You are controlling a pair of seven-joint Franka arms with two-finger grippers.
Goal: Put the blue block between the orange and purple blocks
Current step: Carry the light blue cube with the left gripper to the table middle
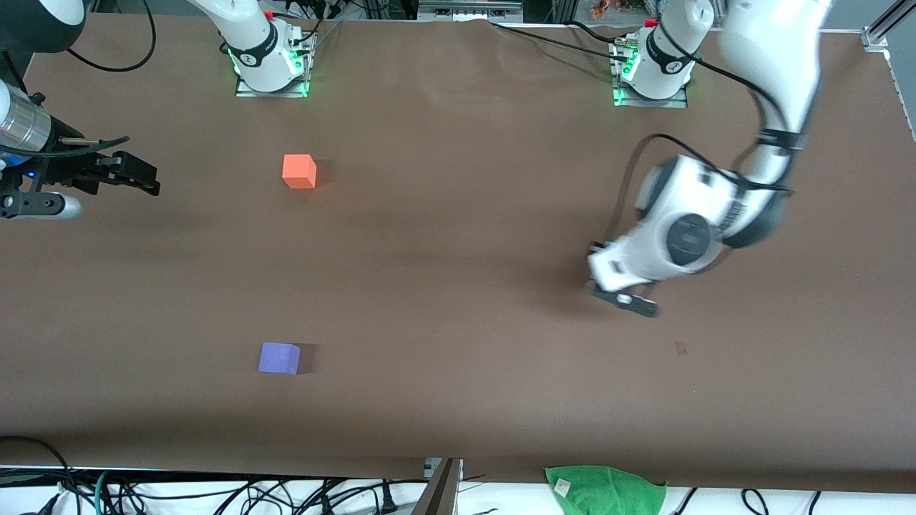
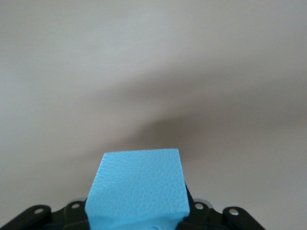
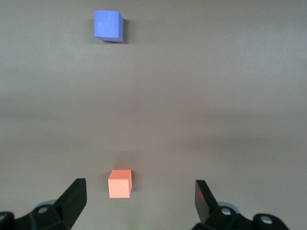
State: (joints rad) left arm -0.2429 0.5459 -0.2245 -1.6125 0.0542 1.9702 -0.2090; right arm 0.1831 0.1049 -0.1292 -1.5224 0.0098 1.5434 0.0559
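Brown and bare-looking, our bench (image 1: pixel 458 286) carries the orange block (image 1: pixel 299 172) nearer our bases and the purple block (image 1: pixel 279 357) nearer the front camera, well apart. Our left hand (image 1: pixel 621 297) hangs over the bench toward the left arm's end, pinching the blue block (image 2: pixel 136 189). Our right hand (image 3: pixel 139 201) waits over its own end — fingers (image 3: pixel 74 199) spread, with the orange block showing between them.

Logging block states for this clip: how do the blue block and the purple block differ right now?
The blue block is light sky-blue and held off the table in the left gripper; the purple block is darker violet and rests free on the table, toward the right arm's end. Both are plain matte cubes.
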